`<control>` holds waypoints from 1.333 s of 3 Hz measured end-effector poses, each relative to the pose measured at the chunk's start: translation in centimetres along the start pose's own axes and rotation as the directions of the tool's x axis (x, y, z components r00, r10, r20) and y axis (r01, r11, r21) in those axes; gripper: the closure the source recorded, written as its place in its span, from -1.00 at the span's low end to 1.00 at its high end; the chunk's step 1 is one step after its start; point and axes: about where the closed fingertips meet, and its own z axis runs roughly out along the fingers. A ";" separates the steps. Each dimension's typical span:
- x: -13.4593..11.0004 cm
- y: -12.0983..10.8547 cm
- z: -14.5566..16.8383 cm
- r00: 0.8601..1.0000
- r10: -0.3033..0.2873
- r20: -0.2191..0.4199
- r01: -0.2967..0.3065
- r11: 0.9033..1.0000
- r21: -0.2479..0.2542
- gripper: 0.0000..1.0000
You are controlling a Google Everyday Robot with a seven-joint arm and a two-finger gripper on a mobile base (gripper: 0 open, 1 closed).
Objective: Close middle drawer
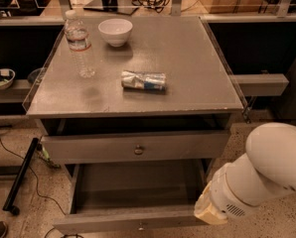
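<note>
Gripper [208, 215] – cream, rounded – at right front corner of grey middle drawer [138, 187]; grasp state: closed.

The gripper [206, 216] crowds the right front corner of the pulled-out middle drawer [103, 222], whose bare inside lies unobstructed.

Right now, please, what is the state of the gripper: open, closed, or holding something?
Gripper: it is closed; it is low at the right front corner of the pulled-out middle drawer.
</note>
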 end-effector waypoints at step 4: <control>5.2 6.1 12.1 0.989 0.148 -0.025 -0.150 0.982 -0.114 1.00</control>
